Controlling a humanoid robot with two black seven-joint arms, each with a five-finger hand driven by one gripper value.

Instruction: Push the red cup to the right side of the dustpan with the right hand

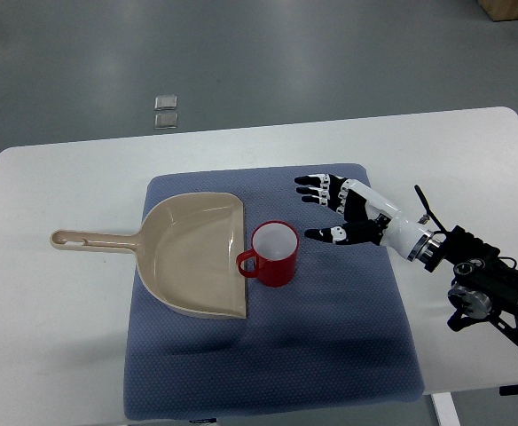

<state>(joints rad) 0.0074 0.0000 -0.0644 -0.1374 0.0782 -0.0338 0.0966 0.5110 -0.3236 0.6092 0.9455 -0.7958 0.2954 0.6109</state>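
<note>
Red cup (274,254): upright on the blue mat (268,355), its handle pointing to 9 o'clock, touching or almost touching the dustpan's open front edge.
Dustpan (192,253): beige, at 9 o'clock of the cup, its long handle running off toward the table's left side.
Right hand (341,211): at 2 o'clock of the cup, close but apart from it, fingers spread and holding nothing, fingertips aimed at 9 o'clock, thumb low and nearest the rim.
Left hand: not visible.
Task state: the cup already sits just right of the dustpan, so little travel looks needed.
Risk, tipping: the cup is open and probably light; contact high on the rim could topple it rather than slide it.
Risk, wrong direction: the hand is on the cup's right, so a push from there drives the cup into the dustpan mouth and may shift the dustpan too.
Risk, drag: the textured mat may grip the base and turn a push into a tilt.
Risk, snag: a finger catching inside the rim could lift or spin the cup.
</note>
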